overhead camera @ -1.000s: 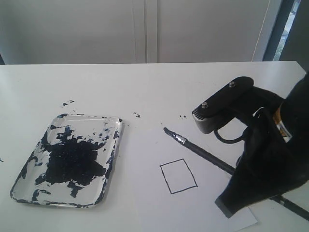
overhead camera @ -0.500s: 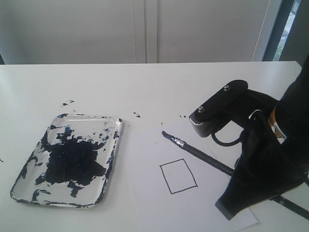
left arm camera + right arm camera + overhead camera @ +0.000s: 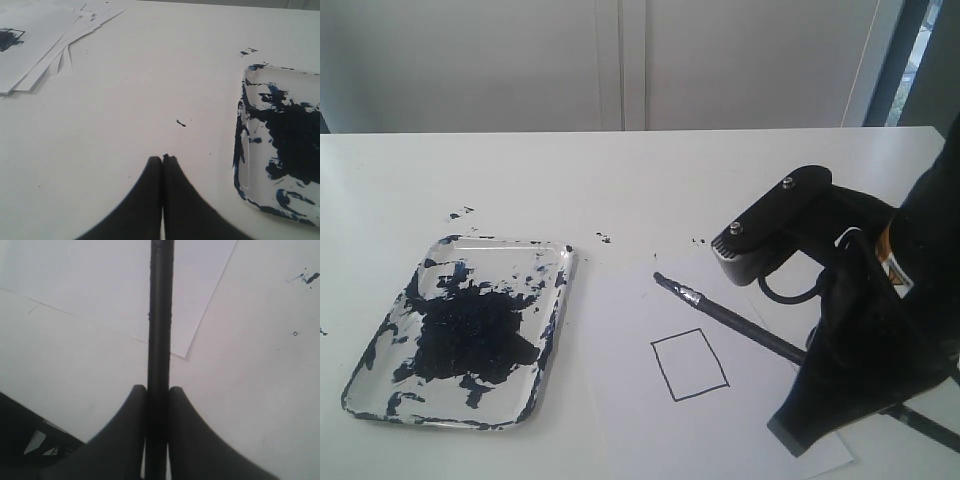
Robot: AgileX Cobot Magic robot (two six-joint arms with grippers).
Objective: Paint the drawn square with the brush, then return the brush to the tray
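Note:
The brush (image 3: 735, 317) slants over the white sheet (image 3: 630, 400), and its dark tip (image 3: 660, 278) points to the back left, above and left of the drawn square (image 3: 690, 364). The square's inside is white. My right gripper (image 3: 815, 395) is shut on the brush's black handle (image 3: 160, 315), which runs straight out between the two fingers (image 3: 159, 390). The paint-blotched tray (image 3: 565, 290) lies left of the sheet. My left gripper (image 3: 162, 159) is shut and holds nothing, well above bare table beside the tray (image 3: 241, 150). It is out of the exterior view.
Small paint specks (image 3: 604, 238) dot the table behind the sheet. A fanned stack of white sheets (image 3: 55, 40) lies beyond my left gripper, one bearing a dark daubed square (image 3: 7, 39). The sheet's corner (image 3: 185, 355) lies under the brush handle.
My right gripper has hardly moved, and the brush tip is almost where it was over the sheet. The tray and square have not moved.

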